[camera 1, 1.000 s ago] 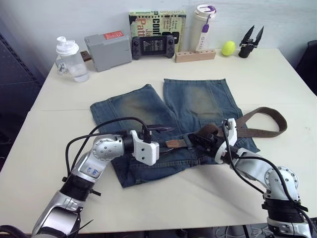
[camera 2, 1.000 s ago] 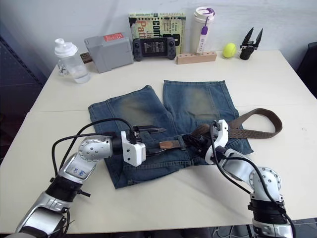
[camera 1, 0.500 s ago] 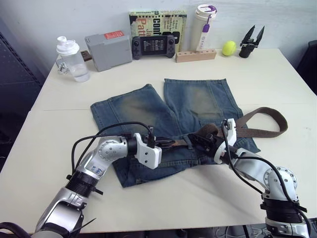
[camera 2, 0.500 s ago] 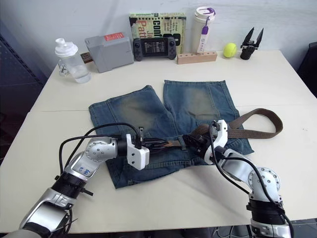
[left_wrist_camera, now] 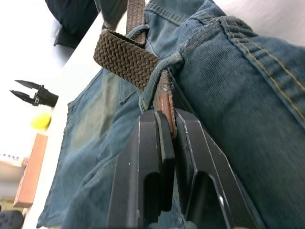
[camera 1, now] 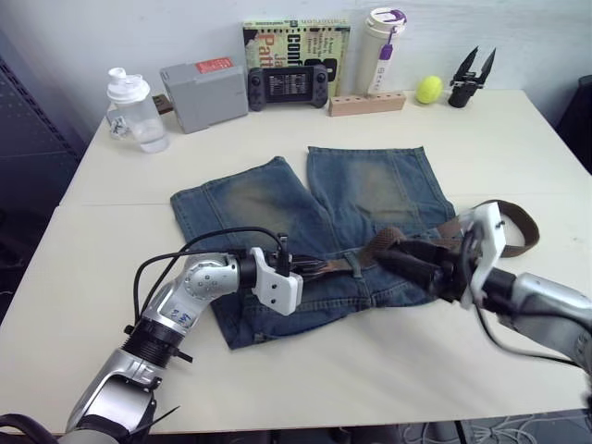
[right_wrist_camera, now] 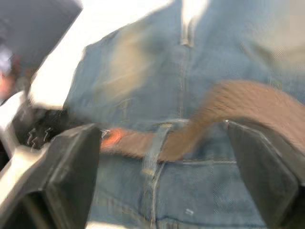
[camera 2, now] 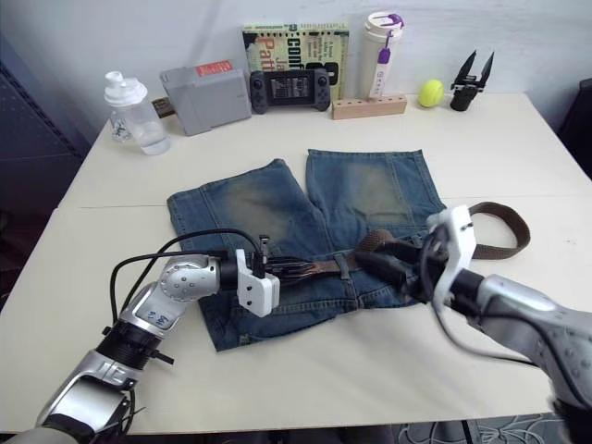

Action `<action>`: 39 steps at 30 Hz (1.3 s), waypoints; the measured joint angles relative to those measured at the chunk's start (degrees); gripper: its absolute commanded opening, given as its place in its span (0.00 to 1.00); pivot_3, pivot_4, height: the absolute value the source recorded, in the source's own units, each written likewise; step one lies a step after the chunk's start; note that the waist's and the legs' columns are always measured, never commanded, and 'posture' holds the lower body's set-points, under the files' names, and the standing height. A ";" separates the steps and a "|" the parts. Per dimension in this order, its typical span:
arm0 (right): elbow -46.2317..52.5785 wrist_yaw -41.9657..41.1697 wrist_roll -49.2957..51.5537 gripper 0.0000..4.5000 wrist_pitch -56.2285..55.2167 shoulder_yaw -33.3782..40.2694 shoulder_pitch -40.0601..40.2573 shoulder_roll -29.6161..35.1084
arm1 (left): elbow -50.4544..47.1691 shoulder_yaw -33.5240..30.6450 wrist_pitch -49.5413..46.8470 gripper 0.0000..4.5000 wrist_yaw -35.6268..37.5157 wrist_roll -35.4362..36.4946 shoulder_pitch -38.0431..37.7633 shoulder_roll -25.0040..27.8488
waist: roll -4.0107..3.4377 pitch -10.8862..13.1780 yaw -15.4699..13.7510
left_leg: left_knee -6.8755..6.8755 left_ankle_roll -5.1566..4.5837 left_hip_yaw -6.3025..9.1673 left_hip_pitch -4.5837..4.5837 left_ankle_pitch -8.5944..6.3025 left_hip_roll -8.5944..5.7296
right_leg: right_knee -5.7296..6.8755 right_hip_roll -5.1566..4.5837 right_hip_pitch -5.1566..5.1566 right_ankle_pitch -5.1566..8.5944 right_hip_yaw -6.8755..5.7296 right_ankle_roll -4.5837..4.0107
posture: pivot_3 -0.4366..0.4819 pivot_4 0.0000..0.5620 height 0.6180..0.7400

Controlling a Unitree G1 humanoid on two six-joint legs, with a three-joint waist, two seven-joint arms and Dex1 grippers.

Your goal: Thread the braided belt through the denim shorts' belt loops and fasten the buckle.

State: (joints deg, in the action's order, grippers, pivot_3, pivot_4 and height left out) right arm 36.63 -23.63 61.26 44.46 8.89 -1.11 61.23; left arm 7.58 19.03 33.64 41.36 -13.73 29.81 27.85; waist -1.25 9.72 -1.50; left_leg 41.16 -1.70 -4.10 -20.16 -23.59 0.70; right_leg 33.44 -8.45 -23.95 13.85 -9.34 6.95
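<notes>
The denim shorts (camera 1: 250, 199) lie flat on the table, waistband toward me. The braided belt (camera 1: 504, 211) runs from a loop at the right, over the waistband and under one of the belt loops (left_wrist_camera: 157, 78). Its tan tip (left_wrist_camera: 166, 102) is pinched between my left gripper's fingers (left_wrist_camera: 152, 143); that left gripper (camera 1: 313, 268) is shut on it at the waistband's middle. My right gripper (camera 1: 388, 252) hovers open just right of the belt loop, its fingers (right_wrist_camera: 71, 167) spread wide above the belt (right_wrist_camera: 238, 102), touching nothing. The buckle is hidden.
Along the table's far edge stand a clear bottle (camera 1: 134, 111), a grey box (camera 1: 202, 92), a game controller (camera 1: 285, 85), a book (camera 1: 296, 37), a tumbler (camera 1: 382, 39), a wooden block (camera 1: 365, 102), a yellow ball (camera 1: 427, 89) and a black tool (camera 1: 470, 76).
My left gripper went from open to shut on the belt's tan tip. My right gripper has let go of the belt, opened wide and risen.
</notes>
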 measured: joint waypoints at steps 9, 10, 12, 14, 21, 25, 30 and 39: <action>-11.32 -10.44 -55.09 0.98 -36.78 -19.32 2.38 4.06 | 0.03 0.02 -0.20 0.00 -0.04 0.07 -0.23 -0.46 | 0.30 0.05 -0.01 | 0.11 0.03 0.02 0.02 0.01 -0.03 | -0.02 -0.02 0.11 -0.03 -0.09 0.05 | 0.48 0.27 0.85; -11.87 -9.99 -56.68 0.93 -37.82 -19.73 1.83 3.42 | 0.00 0.03 -0.28 0.00 -0.04 0.07 -0.22 -0.56 | 0.31 0.05 0.03 | 0.11 0.03 0.04 0.03 0.02 -0.02 | -0.03 -0.02 0.15 -0.03 -0.11 0.05 | 0.48 0.27 0.85; -14.42 -8.14 -63.52 0.80 -42.70 -20.52 1.01 0.79 | -0.30 0.04 -0.67 0.00 -0.03 0.13 -0.33 -0.76 | 0.36 0.02 0.06 | 0.10 0.04 0.06 0.14 0.02 0.00 | -0.04 0.00 0.27 -0.03 -0.12 0.05 | 0.48 0.27 0.85; -15.72 -7.87 -65.41 0.59 -44.49 -20.53 1.56 -1.07 | -0.60 0.01 -0.90 0.00 -0.03 0.21 -0.68 -0.62 | 0.37 0.02 0.06 | 0.10 0.04 0.07 0.24 0.02 -0.01 | -0.06 0.00 0.37 -0.03 -0.12 0.05 | 0.48 0.27 0.85; -20.54 -6.82 -67.24 0.01 -42.87 -18.39 1.52 -6.01 | -2.97 -0.05 -1.64 0.00 -0.02 0.32 -1.28 0.03 | 0.41 0.01 -0.23 | 0.11 0.03 0.17 0.44 0.02 0.02 | -0.04 -0.09 0.58 -0.03 -0.07 0.05 | 0.48 0.27 0.85; -27.24 -3.95 -69.03 0.01 -37.71 -14.49 -1.30 -7.11 | -4.73 -0.11 -2.06 0.00 -0.08 0.26 -2.22 0.34 | 0.40 0.01 -0.70 | 0.12 0.01 0.17 0.43 0.02 0.03 | -0.05 -0.15 0.58 -0.03 -0.06 0.05 | 0.48 0.27 0.85; -37.21 -0.54 -72.38 0.01 -31.80 -10.13 -4.43 -6.85 | -7.08 -0.20 -2.39 0.00 -0.15 0.14 -3.90 1.23 | 0.39 0.01 -1.79 | 0.12 0.01 0.22 0.35 0.02 0.02 | -0.05 -0.13 0.57 -0.03 -0.12 0.05 | 0.48 0.27 0.85; -37.01 -1.14 -73.64 0.01 -27.92 -8.83 -4.73 -7.80 | -7.59 -0.44 -2.42 0.00 -0.49 0.04 -3.90 1.64 | 0.37 -0.01 -1.58 | 0.10 0.02 0.19 0.38 0.03 0.00 | -0.05 -0.08 0.57 -0.03 -0.10 0.05 | 0.48 0.27 0.85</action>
State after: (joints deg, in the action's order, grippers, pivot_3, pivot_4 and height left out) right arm -0.38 -24.77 -12.38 16.54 0.06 -5.84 53.43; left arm -0.01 18.59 31.23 40.87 -13.69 25.91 29.49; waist -0.88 9.72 -3.08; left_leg 41.27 -1.68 -3.91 -19.78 -23.57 0.70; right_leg 33.39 -8.53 -23.38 13.82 -9.44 7.01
